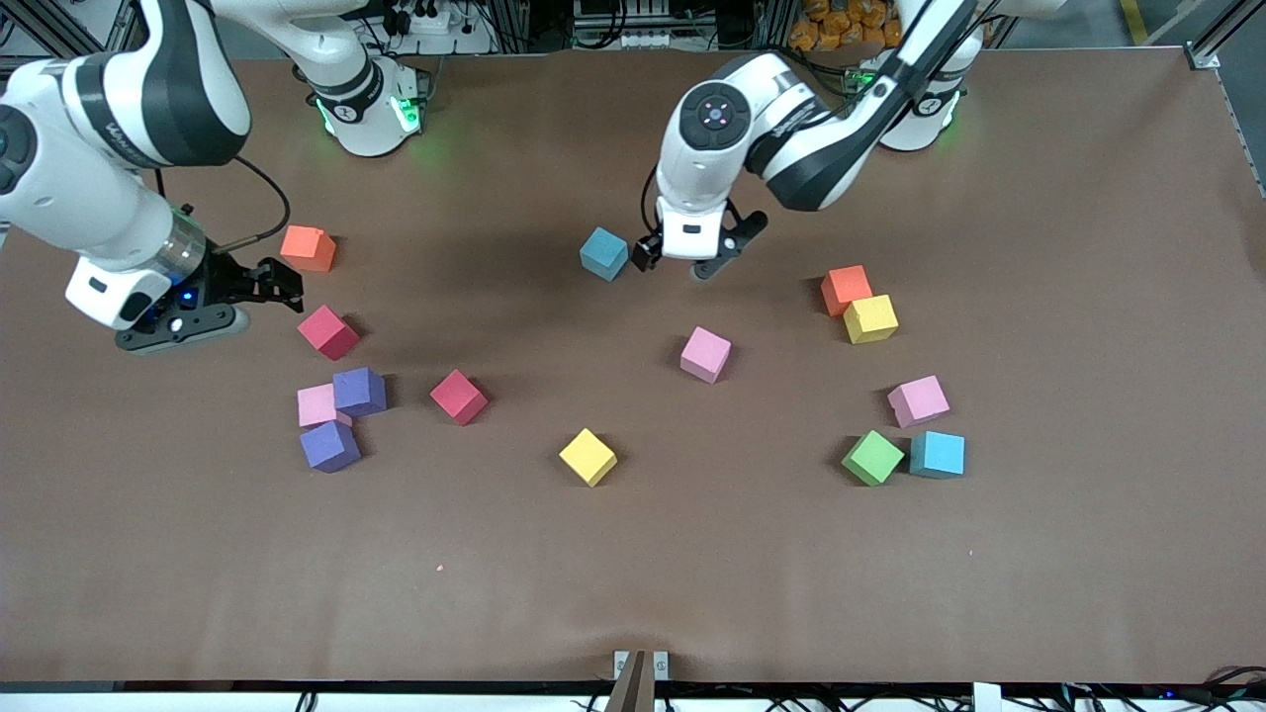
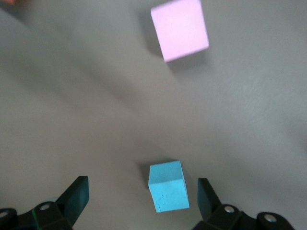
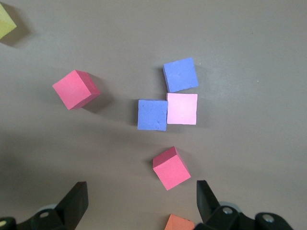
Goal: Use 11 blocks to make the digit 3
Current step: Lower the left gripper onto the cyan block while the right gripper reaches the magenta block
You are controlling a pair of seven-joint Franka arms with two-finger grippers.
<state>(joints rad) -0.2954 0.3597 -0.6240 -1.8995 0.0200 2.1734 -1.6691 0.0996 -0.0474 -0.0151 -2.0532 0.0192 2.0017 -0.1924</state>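
Where brown table (image 1: 692, 574) spreads, scattered blocks (image 1: 587, 457), matte, cluttered backdrop.

Even overhead light, nothing dim, no glare on the matte table (image 1: 633, 554). My arms throw broad soft shadows across it; the blocks (image 1: 587, 457) cast short dark ones. My left wrist view is blurry, esp. the pink cube (image 2: 180, 28). Right wrist view sharper; front view crisp, edges slightly bowed.

Scattered blocks (image 1: 588, 457) on brown table (image 1: 752, 574)
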